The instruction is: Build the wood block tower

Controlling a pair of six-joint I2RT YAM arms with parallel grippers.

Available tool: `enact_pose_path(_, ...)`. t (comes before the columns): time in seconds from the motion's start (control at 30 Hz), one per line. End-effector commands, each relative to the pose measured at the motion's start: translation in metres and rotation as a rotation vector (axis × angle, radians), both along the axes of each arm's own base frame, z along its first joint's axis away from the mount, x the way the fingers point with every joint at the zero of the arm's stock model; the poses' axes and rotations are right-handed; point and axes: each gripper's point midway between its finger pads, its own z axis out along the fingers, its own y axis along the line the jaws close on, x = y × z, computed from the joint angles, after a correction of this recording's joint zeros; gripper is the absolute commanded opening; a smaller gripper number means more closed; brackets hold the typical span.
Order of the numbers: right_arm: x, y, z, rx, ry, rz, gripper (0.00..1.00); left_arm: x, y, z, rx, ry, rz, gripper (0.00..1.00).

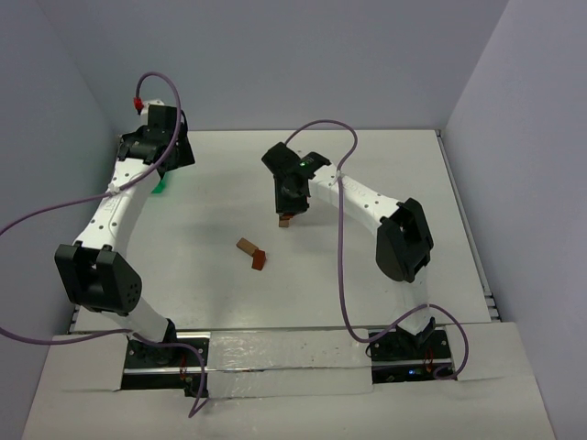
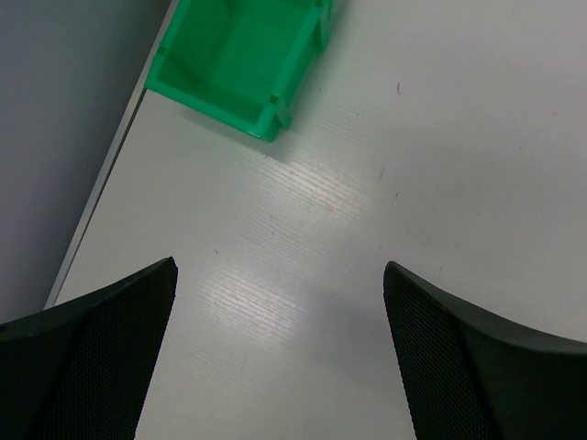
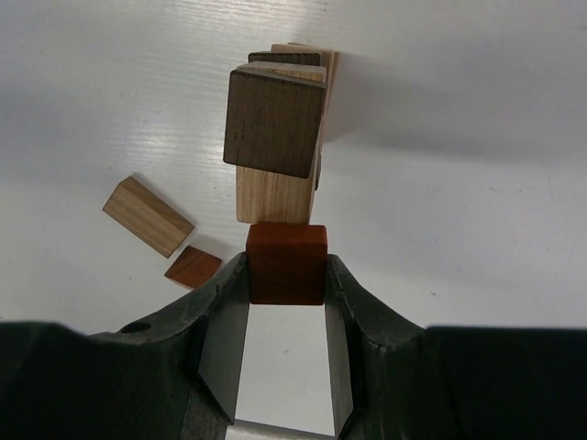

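The wood block tower (image 3: 275, 124) stands on the white table, seen from above in the right wrist view. Its top block is dark brown, with tan blocks (image 3: 272, 194) under it. My right gripper (image 3: 286, 275) is shut on a reddish-brown block (image 3: 286, 261), held just at the tower's near side; I cannot tell whether they touch. In the top view that gripper (image 1: 287, 216) hangs over the table's middle and hides the tower. My left gripper (image 2: 280, 264) is open over bare table, with nothing between its fingers.
Two loose blocks lie left of the tower: a tan one (image 3: 147, 216) (image 1: 246, 246) and a small reddish-brown one (image 3: 193, 267) (image 1: 260, 260). A green plastic bin (image 2: 238, 64) (image 1: 160, 187) sits by the table's far left edge, ahead of the left gripper.
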Motion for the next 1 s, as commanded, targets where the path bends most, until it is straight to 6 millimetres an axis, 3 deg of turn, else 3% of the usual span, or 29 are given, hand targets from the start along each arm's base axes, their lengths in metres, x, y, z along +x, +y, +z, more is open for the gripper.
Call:
enact_pose_path(0.0,0.0161,0.0011,0.0248,0.016,-0.081,-0.015,0.06,0.0118,-0.0027,0.0212,-0.03,-0.071,0.0,0.99)
enact_pose_path(0.97,0.0259,0.0087,0.0219,0.014,-0.097,0.011,0.2,0.0166,-0.0079,0.0194,-0.05,-0.06,-0.013,0.99)
